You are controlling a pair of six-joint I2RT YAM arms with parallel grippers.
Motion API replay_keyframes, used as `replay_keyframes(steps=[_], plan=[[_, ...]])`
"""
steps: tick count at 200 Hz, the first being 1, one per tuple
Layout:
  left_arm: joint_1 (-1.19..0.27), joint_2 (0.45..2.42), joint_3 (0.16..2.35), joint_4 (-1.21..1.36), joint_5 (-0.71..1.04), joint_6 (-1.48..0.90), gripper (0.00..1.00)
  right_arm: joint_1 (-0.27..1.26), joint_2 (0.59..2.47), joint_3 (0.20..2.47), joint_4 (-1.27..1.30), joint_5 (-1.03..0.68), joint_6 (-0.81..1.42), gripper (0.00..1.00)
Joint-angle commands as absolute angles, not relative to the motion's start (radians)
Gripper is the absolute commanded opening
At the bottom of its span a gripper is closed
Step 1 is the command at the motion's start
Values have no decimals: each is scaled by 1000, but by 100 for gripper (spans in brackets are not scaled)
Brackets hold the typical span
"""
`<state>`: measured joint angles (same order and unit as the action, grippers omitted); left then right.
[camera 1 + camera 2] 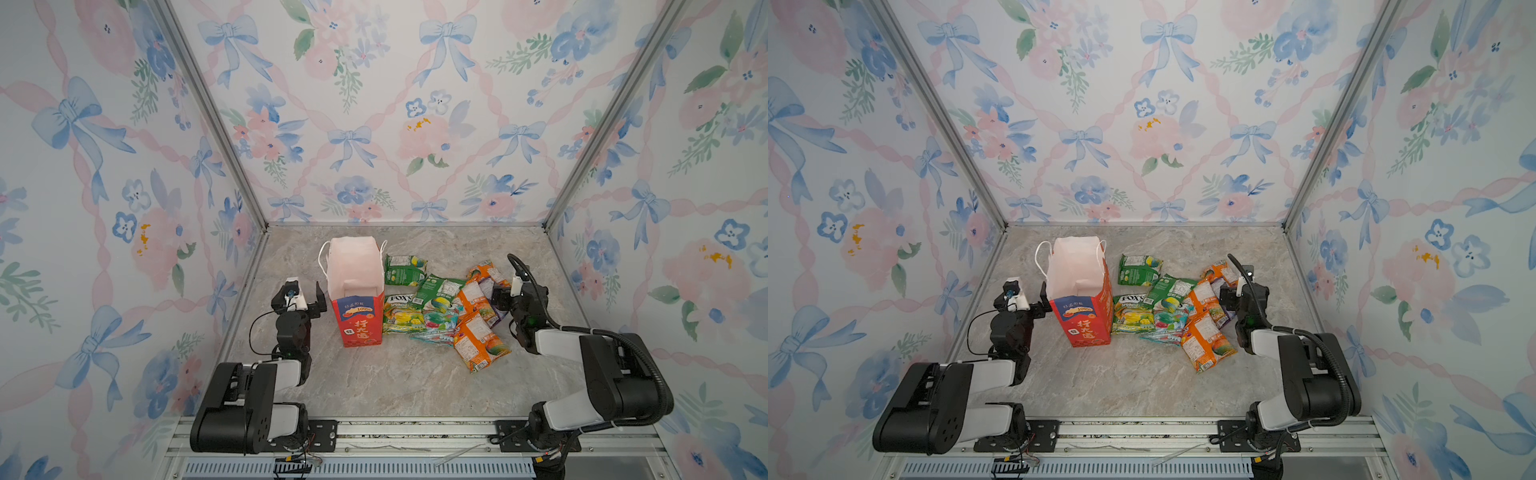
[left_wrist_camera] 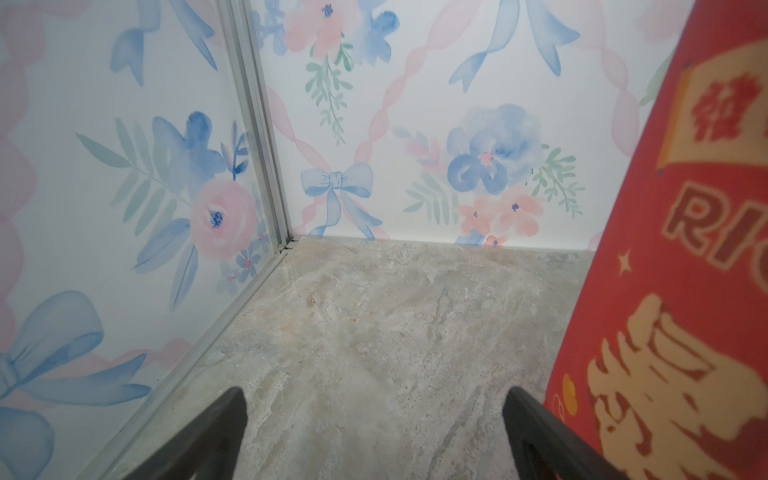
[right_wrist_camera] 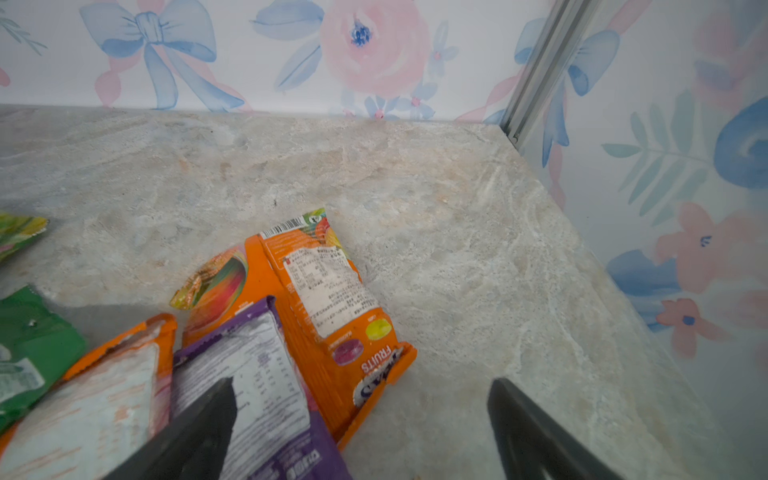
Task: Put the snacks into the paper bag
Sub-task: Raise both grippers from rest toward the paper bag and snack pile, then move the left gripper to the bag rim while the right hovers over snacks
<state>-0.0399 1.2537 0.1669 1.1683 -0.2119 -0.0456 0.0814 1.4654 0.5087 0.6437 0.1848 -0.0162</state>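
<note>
A: Where are the snacks found?

B: The snacks [image 1: 440, 311] are found lying flat on the bench [image 1: 395, 382], just right of the frame's middle in both top views. They are heaped and overlapped: a yellow-green packet [image 1: 401, 318] marked "FOX'S" at the heap's left, orange packets [image 1: 478, 345] at its right and lower edge. One green packet [image 1: 405, 270] is set slightly apart, higher in the frame.

A: And the paper bag?

B: The paper bag [image 1: 357, 328] is stood upright just left of the heap, a little left of the frame's middle. Its mouth is open, its white inside is shown, and white string handles [image 1: 320, 259] are hung at its rim. The yellow-green packet is seen right beside its red front.

A: How is the right hand set?

B: The right hand [image 3: 361, 386] is spread wide at the heap's right edge and nothing is gripped. In the right wrist view one finger [image 3: 199, 432] is seen over a purple packet [image 3: 257, 374] and the other over bare bench, with an orange packet [image 3: 324, 291] marked "FRUITS" between. Contact with the purple packet cannot be told.

A: The left hand?

B: The left hand [image 2: 374, 399] is spread wide with nothing gripped, left of the bag. One finger [image 2: 536, 436] is seen just beside the bag's red side; touching cannot be told.

A: What is around?

B: The bench is enclosed by floral wallpaper walls [image 1: 374, 104].
</note>
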Motion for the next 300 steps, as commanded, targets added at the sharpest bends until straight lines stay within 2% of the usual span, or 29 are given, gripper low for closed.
replay_keyframes(steps=[1, 55, 80, 116, 177, 237, 300], plan=[[-43, 1129, 186, 1000, -238, -89, 98, 97, 1398, 649, 367, 200, -1, 97], [-35, 865, 239, 707, -341, -155, 98, 95, 1385, 1008, -159, -9, 126, 96], [-27, 784, 289, 574, -324, -214, 98, 96, 1402, 1115, -307, -147, 159, 97], [-25, 736, 394, 410, -304, -336, 98, 97, 1373, 1149, -375, -246, 203, 97], [-21, 785, 726, -1, -282, -504, 98, 103, 1315, 1179, -467, -238, 219, 97], [-22, 765, 957, -146, -259, -585, 98, 109, 1337, 1239, -543, -226, 246, 97], [-22, 783, 1062, -239, -54, -712, 98, 130, 1353, 1273, -556, -222, 254, 96]])
